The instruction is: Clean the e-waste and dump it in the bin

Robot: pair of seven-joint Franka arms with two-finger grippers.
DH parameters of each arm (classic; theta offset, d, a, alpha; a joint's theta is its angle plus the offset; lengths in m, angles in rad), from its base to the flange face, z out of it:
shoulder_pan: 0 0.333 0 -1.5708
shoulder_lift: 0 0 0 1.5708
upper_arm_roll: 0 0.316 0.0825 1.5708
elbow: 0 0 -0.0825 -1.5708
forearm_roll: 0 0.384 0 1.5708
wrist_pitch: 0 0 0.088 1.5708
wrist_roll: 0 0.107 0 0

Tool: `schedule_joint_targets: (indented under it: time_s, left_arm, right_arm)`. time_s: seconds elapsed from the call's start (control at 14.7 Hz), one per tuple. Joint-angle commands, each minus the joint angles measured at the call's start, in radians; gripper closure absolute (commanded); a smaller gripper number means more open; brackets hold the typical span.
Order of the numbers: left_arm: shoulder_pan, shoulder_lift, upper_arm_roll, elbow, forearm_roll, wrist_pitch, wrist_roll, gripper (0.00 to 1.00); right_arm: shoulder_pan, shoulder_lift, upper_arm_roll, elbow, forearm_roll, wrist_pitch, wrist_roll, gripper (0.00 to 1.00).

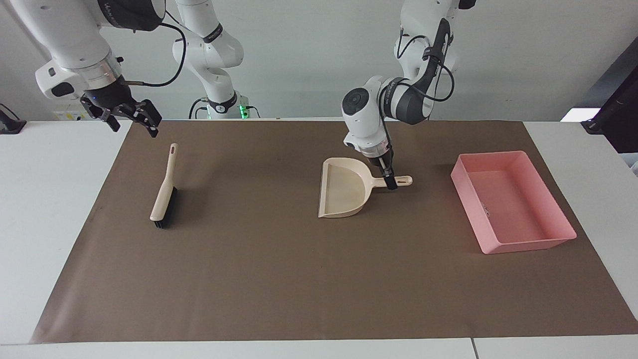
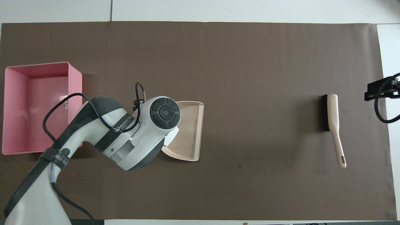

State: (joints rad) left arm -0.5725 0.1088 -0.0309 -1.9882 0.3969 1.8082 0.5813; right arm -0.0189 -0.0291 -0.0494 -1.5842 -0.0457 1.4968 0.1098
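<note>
Pink bin [image 1: 518,244] at the left arm's end of the table, and that was where we found the e-waste [image 1: 485,211]. A few tiny pale specks lay on its floor, close by the wall on the dustpan's side. No pieces showed on the mat, so we judged the dumping done.

The left gripper [image 1: 390,183] was rising over the dustpan [image 1: 344,192], above the handle. The pan sat flat on the mat between brush and bin. The gripper was open and stood free of that handle.

The step, as we read it, was parking the pan. To do it well, we reckoned the gripper wanted to stay fully parted and rise straight up. Any sideways pull could drag the light pan or tip it by the handle.

The right gripper [image 1: 133,124] waited in the air over the mat's edge, near the brush's handle. Its fingers stood wide with nothing between them.

The brush [image 1: 163,197] lay bristles-down toward the right arm's end, well apart from the pan.

Underfoot was a brown paper mat [image 1: 279,279], smooth and matt, spread over a white table [image 1: 50,199]. A plain pale wall rose past the arms' bases, and dark equipment showed at the left arm's end of the table.
</note>
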Motion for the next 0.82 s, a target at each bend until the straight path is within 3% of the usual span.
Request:
schedule_joint_targets:
  time_s: [0.0, 0.2, 0.54, 0.75]
  left_arm:
    - [0.084, -0.049, -0.001, -0.02, -0.026, -0.104, -0.373, 0.02]
    - [0.231, -0.052, 0.002, -0.006, -0.172, -0.101, -0.66, 0.02]
    - [0.46, -0.145, 0.005, 0.049, -0.364, 0.002, -0.681, 0.02]
    - [0.54, -0.149, 0.006, 0.178, -0.449, -0.01, -0.679, 0.02]
  right_arm:
    - [-0.006, -0.022, 0.003, -0.028, 0.017, 0.017, 0.005, 0.0]
    - [-0.006, -0.022, 0.002, -0.028, 0.018, 0.017, 0.005, 0.0]
    - [-0.006, -0.022, 0.003, -0.028, 0.018, 0.017, 0.005, 0.0]
    - [-0.006, -0.022, 0.003, -0.028, 0.017, 0.017, 0.005, 0.0]
